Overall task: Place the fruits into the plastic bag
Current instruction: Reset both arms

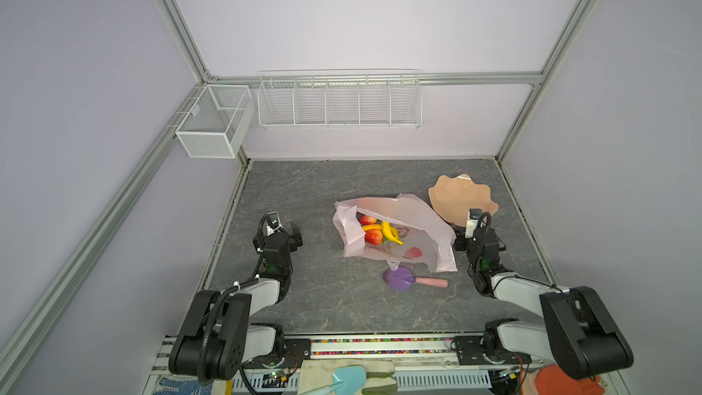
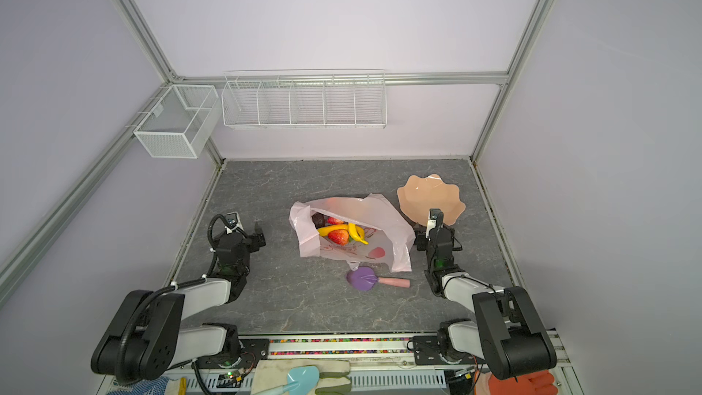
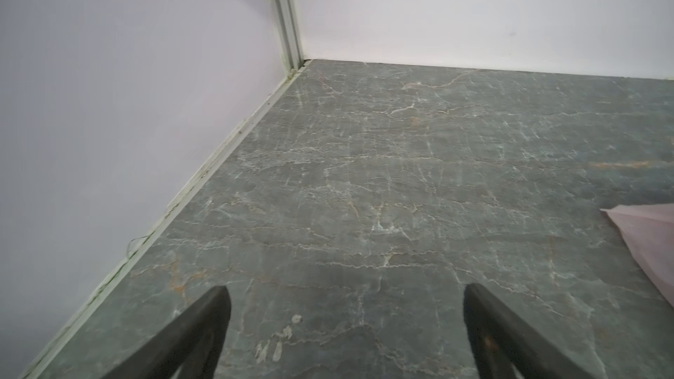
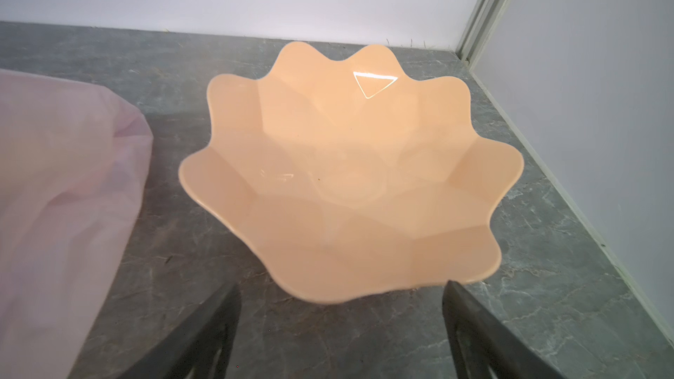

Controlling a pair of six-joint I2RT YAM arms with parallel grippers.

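Observation:
The pale-pink plastic bag [image 1: 414, 222] [image 2: 380, 214] lies in the middle of the grey table with its mouth open upwards. Inside it lie the fruits: two red strawberries [image 1: 374, 237] [image 2: 339, 236] and yellow bananas [image 1: 391, 231] [image 2: 355, 230]. My left gripper [image 1: 284, 230] [image 3: 346, 289] hangs open over bare table, well to the left of the bag, whose corner [image 3: 649, 242] shows in the left wrist view. My right gripper [image 1: 475, 226] [image 4: 341, 286] is open and empty, just right of the bag [image 4: 54, 195].
A tan wavy-edged plate [image 1: 459, 195] [image 4: 346, 176] stands empty just beyond my right gripper, near the right wall. A purple scoop with a pink handle [image 1: 399, 279] lies in front of the bag. White wire baskets [image 1: 338, 104] hang on the back wall.

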